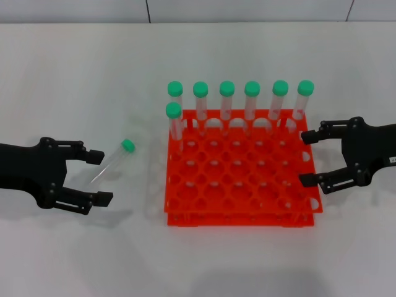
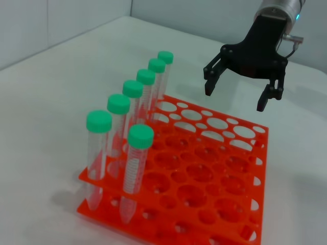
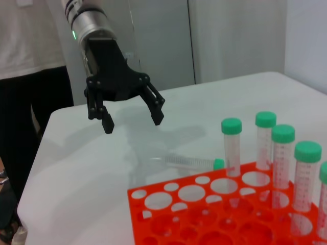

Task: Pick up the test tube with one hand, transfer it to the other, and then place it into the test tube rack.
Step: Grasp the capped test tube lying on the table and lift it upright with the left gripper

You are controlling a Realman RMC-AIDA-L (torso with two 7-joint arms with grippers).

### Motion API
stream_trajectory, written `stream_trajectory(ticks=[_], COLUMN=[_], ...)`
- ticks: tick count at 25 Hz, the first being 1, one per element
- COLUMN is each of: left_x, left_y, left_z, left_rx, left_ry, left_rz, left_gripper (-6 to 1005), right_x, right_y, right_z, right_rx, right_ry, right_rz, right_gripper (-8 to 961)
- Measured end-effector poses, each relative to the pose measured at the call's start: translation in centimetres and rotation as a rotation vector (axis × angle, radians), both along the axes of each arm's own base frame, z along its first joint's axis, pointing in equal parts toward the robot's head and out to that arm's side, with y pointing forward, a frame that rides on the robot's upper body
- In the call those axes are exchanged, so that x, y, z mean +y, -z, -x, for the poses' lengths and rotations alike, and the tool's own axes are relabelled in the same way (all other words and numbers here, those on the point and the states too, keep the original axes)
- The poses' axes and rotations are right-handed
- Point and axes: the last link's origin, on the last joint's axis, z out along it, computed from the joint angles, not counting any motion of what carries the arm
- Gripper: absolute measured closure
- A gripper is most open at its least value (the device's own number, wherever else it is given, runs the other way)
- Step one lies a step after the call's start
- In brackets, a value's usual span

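Note:
A loose test tube (image 1: 112, 164) with a green cap lies on the white table, left of the orange-red rack (image 1: 247, 220). It also shows in the right wrist view (image 3: 186, 162). My left gripper (image 1: 99, 178) is open and empty, just left of the tube, whose clear tip points into the gap between its fingers. The right wrist view shows this gripper (image 3: 133, 122) hovering above the table. My right gripper (image 1: 307, 159) is open and empty at the rack's right edge; it also shows in the left wrist view (image 2: 235, 98).
Several green-capped tubes (image 1: 226, 99) stand upright along the rack's far row, and one more (image 1: 174, 124) stands in the second row at the left. The rack (image 2: 168, 232) has many unfilled holes. A person in a white top (image 3: 30, 41) stands beyond the table.

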Motion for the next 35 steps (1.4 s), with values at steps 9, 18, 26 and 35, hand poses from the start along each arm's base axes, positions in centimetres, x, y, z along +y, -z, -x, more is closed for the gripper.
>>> stream_trajectory(ticks=[9, 18, 26, 35], left_x=[0.1, 0.3, 0.3, 0.9], left_y=[0.1, 0.1, 0.1, -0.6], left_z=[-0.1, 0.0, 0.1, -0.8], left_rx=[0.007, 0.012, 0.009, 0.041], left_ry=[0.002, -0.003, -0.017, -0.163], left_rz=[0.006, -0.013, -0.022, -0.011], left_gripper=[121, 122, 123, 124], right_x=[-0.1, -0.1, 0.1, 0.5], right_y=[0.1, 0.2, 0.2, -0.1], right_z=[-0.2, -0.1, 0.2, 0.5], right_rx=[-0.009, 0.004, 0.008, 0.021], right_ry=[0.006, 0.008, 0.003, 0.002], right_rz=[0.004, 0.0, -0.003, -0.031], right_gripper=[81, 81, 81, 80])
